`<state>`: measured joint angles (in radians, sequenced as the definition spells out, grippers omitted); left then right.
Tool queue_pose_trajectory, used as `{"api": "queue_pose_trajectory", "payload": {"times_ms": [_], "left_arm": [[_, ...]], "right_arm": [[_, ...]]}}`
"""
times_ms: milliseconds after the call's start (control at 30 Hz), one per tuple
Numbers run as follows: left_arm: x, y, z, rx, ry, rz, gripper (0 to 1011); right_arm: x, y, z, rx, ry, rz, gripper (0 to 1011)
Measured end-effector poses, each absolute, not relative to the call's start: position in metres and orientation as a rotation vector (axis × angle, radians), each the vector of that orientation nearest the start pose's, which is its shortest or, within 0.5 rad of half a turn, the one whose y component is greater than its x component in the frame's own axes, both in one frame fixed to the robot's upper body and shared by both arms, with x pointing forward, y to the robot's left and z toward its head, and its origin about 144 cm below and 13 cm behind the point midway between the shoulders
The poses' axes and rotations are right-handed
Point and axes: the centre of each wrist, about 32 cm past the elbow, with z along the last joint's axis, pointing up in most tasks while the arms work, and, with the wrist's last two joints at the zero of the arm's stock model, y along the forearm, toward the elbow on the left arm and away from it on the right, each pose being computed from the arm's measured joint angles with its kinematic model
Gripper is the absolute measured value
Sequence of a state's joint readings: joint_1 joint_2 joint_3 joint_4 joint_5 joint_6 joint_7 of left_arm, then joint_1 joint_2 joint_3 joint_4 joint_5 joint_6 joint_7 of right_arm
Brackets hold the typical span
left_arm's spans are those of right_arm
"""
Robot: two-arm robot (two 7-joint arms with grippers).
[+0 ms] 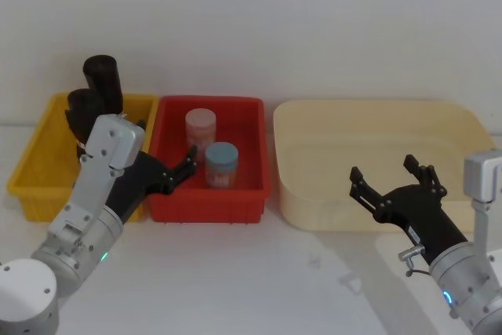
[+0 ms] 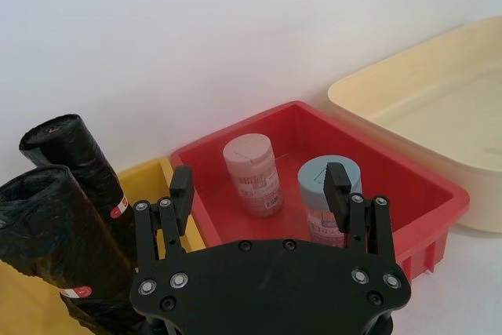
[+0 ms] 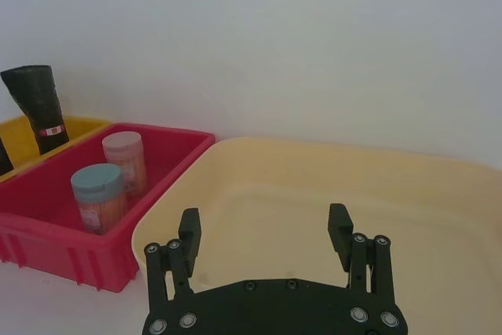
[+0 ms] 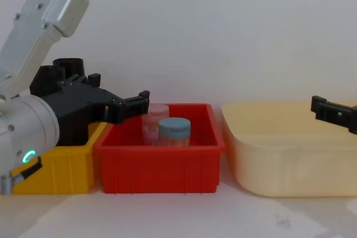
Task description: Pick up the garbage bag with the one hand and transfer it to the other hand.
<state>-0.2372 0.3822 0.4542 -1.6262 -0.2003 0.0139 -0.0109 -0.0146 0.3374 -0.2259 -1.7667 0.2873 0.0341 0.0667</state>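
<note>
Two black garbage bag rolls stand upright in the yellow bin. The taller roll is at the back and the other roll is nearer to me; each has a small red-and-white label. My left gripper, on the green-ringed arm, is open and holds nothing. It hovers just right of the rolls, over the red bin's left front part. My right gripper, on the blue-ringed arm, is open and holds nothing, in front of the beige tub.
The red bin holds a pink jar and a blue-lidded jar. A large beige tub stands to its right. A white wall rises close behind the bins. Bare white table lies in front.
</note>
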Motion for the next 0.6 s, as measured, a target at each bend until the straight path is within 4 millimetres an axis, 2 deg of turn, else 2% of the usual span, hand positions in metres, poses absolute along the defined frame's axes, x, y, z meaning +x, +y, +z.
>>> {"api": "queue_pose_trajectory", "payload": {"times_ms": [600], "left_arm": [[0.492, 0.1984, 1.2044, 0.061, -0.268, 1.124, 1001]], "right_arm": [[0.4433, -0.2371, 1.1887, 0.026, -0.075, -1.229, 1001]]}}
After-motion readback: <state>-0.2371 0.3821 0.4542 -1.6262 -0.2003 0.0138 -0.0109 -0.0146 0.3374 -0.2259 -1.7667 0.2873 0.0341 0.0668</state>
